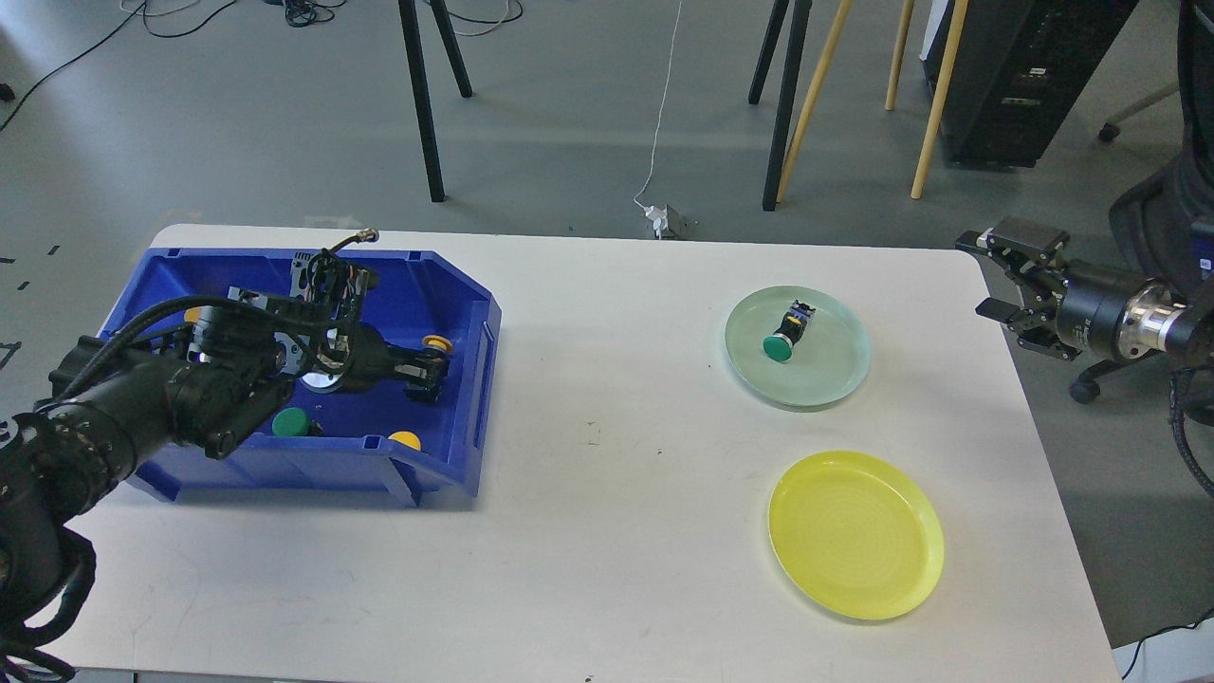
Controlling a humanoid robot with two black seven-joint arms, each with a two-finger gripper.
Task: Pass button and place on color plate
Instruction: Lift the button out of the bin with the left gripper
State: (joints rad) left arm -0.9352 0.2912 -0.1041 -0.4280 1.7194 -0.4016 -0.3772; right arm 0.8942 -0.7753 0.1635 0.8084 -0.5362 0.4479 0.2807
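I'm looking down on a white table (588, 531) with rounded corners, set on a grey floor (569, 114); black stand legs (422, 104), pale wooden legs (934, 95), a dark cabinet (1029, 71) and a white cable (659, 104) running to a plug fill the space behind it. At the table's left sits a blue bin (455, 313), and my left gripper (432, 365) is down inside it, its fingers closed around a yellow button (437, 343). Another yellow button (405, 440) and a green button in the bin (289, 423) lie near the bin's front wall. On the right, a pale green plate (835, 379) carries a green-capped button (789, 336) lying on its side, long axis running diagonally, cap toward me and to the left, dark body away toward the plate's far rim. The yellow plate (858, 536) lies nearer me. My right gripper (996, 275) hovers beyond the table's right edge, fingers spread wide, holding nothing.
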